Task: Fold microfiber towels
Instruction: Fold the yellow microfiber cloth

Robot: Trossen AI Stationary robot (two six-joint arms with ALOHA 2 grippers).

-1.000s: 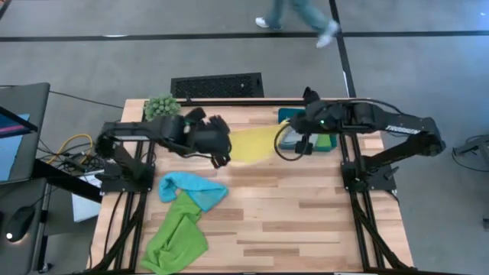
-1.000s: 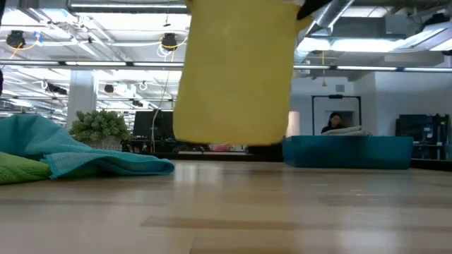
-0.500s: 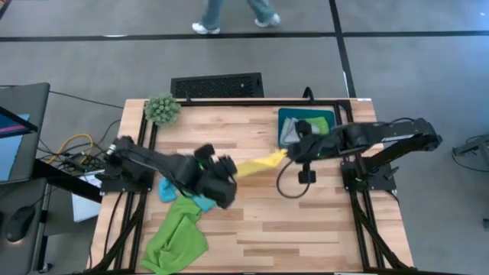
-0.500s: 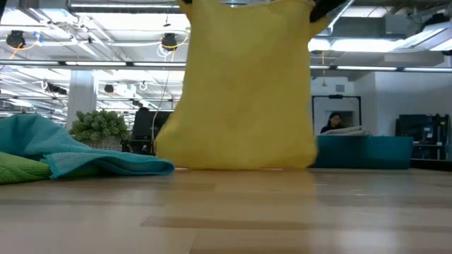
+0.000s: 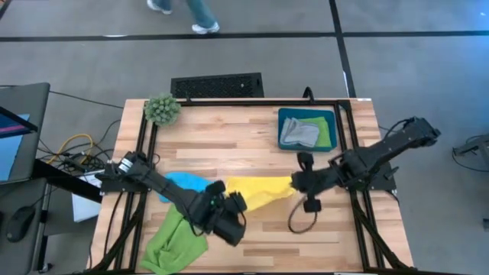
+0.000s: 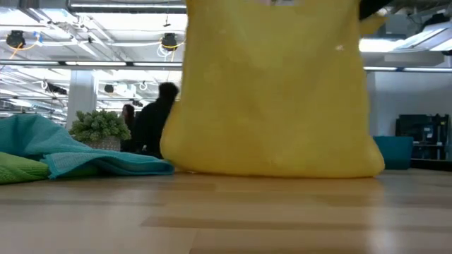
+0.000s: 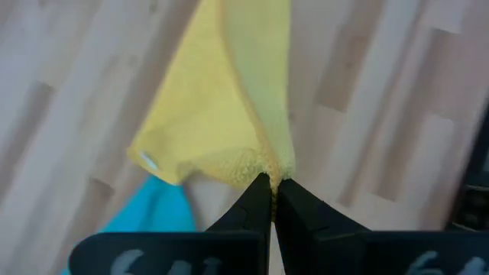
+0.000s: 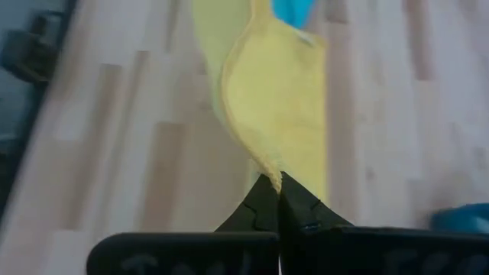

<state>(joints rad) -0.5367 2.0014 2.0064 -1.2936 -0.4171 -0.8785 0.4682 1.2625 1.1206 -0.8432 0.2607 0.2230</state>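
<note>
A yellow microfiber towel [image 5: 260, 191] hangs spread between my two grippers over the middle of the table, and in the low view its bottom edge [image 6: 275, 171] reaches the wood. My left gripper [image 5: 243, 202] is shut on its left end and my right gripper [image 5: 295, 182] on its right end. A light blue towel [image 5: 182, 183] lies crumpled at the left, partly under my left arm. A lime green towel [image 5: 174, 243] lies bunched at the near left corner. My left gripper pinches a top corner of the yellow towel [image 7: 263, 169] between its two fingertips, slanting down from the table's left. The cloth falls away below the fingers. My right gripper pinches the other top corner [image 8: 267, 166] between its fingertips, slanting down from the right; the towel's hemmed edge runs off from there and the cloth sags between the two holds.
A teal bin [image 5: 284, 116] at the far right holds folded grey and green cloths. A fuzzy green plant ball [image 5: 162, 109] stands at the far left corner. People walk on the floor beyond the table [image 6: 157, 120]. Bare wood lies near and to the right of the yellow towel.
Both grippers have moved toward the table's near edge and downward, still shut on the yellow towel. The towel, which hung clear of the table, has come down until its bottom edge meets the wood, and it now sits nearer the low camera.
</note>
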